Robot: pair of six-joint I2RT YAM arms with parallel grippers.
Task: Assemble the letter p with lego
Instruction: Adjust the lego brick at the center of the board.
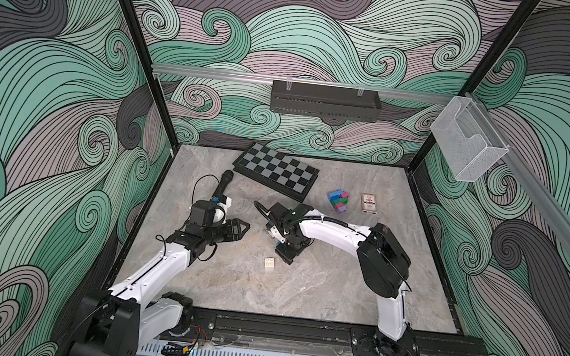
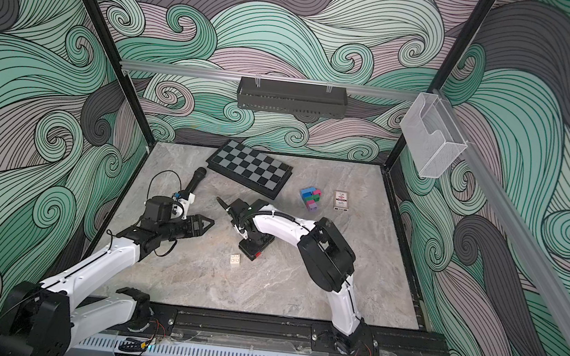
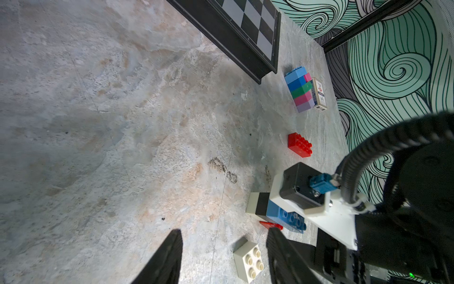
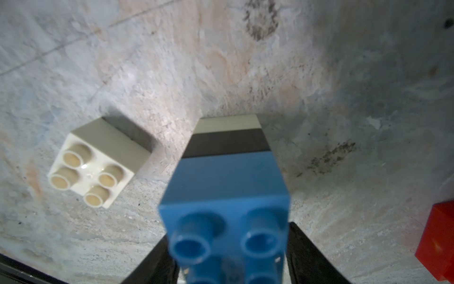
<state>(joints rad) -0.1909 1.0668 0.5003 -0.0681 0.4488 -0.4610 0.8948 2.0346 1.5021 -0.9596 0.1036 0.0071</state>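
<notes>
Right gripper: its fingers are open on either side of the blue top brick of the blue-black-cream stack. It appears to be closing on the stack, whose cream end is down near the middle of the table.
Left gripper: its jaws are apart with nothing between them, and it hovers well above the table near the loose cream brick.
Lego elsewhere: a coloured assembly stands at the back, just beside the card box.
Risk, separation: if the grip is on the top brick alone, a sideways tug could split the stack at a seam.
Risk, collision: the two grippers are close together, so a careless swing could knock the loose cream brick or the stack.
Risk, joining: pressing on a new brick off-centre could tip the narrow stack.
Count, stacks: one of three bricks, plus one assembly of blue, green, pink and lilac bricks.
Count, loose bricks: one cream square and one red oblong brick.
Count, other: one chessboard and one card box.
</notes>
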